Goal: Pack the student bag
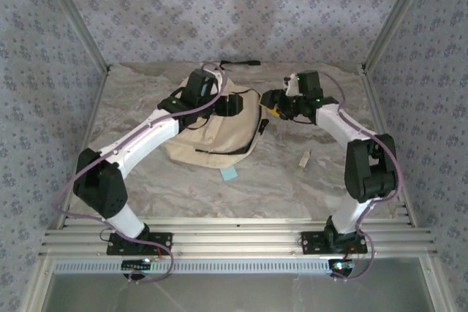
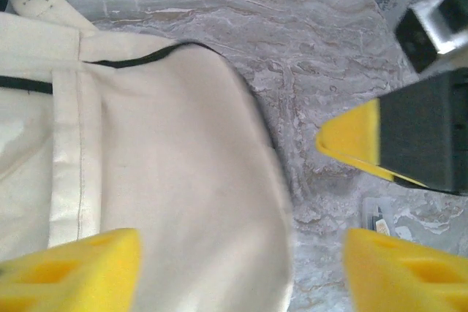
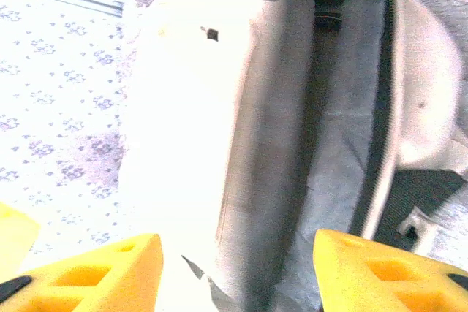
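Now left fingers (image 2: 80,272) and right fingers (image 3: 373,272) stand wide apart, empty, by the student bag (image 1: 212,137)

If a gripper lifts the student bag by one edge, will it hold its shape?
Probably not: the student bag lies slumped and creased on the table, so it would likely sag and fold. Its open mouth gapes on limp lining, suggesting little inside, so probably light. The matte fabric likely grips well rather than slipping.
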Controlling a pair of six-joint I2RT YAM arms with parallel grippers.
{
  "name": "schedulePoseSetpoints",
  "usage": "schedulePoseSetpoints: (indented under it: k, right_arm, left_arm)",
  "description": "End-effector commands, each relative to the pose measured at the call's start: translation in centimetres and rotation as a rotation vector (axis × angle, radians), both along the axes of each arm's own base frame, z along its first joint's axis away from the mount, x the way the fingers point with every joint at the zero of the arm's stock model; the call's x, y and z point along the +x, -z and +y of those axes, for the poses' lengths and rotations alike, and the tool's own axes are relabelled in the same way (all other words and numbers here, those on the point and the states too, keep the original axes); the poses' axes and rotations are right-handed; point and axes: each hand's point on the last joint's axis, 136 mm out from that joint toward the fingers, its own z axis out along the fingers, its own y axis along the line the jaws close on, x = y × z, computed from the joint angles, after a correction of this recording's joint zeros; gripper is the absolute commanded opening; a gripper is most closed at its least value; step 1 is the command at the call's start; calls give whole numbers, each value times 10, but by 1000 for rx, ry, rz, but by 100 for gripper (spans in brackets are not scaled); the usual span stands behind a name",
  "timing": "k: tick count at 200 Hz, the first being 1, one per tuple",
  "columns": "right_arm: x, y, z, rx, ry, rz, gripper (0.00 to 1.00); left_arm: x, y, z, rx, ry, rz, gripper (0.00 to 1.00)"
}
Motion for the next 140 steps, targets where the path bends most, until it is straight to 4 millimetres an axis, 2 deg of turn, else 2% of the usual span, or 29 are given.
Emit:
schedulePoseSetpoints:
  k: [1,15,19,37,62,76,79,94,119,140]
  right_arm:
    - [-24,6,-19,-152,28,16,59]
    - [-32,-6,-16,-187,33,-22,59]
    - [-40,5,-15,-205,24,-2,59]
    - [-58,0,8,-246,-40,-49,59]
    - [-84,3,56,-346,-210,-163,57]
    - [-98,16,83,-397,-320,-197,56]
    - [-96,7,93,-390,-340,-228,56]
    - [-107,16,126,-414,-463,-272,55]
    - [-120,31,179,-487,-644,-368,48]
    - [-119,48,207,-559,-731,-399,45]
  left_arm:
    - [-5,-17,18,5,-57,-25,81]
    - [-8,-12,34,21,-101,-24,81]
    - [-9,-9,40,24,-115,-19,82]
    - [-11,8,68,23,-193,21,82]
    - [-13,38,112,1,-320,108,86]
    - [-13,52,135,-11,-385,139,86]
    - [-13,54,140,-15,-400,141,86]
    - [-13,69,162,-18,-466,172,90]
    - [-11,93,187,-29,-537,220,90]
    - [-10,110,199,-28,-576,247,90]
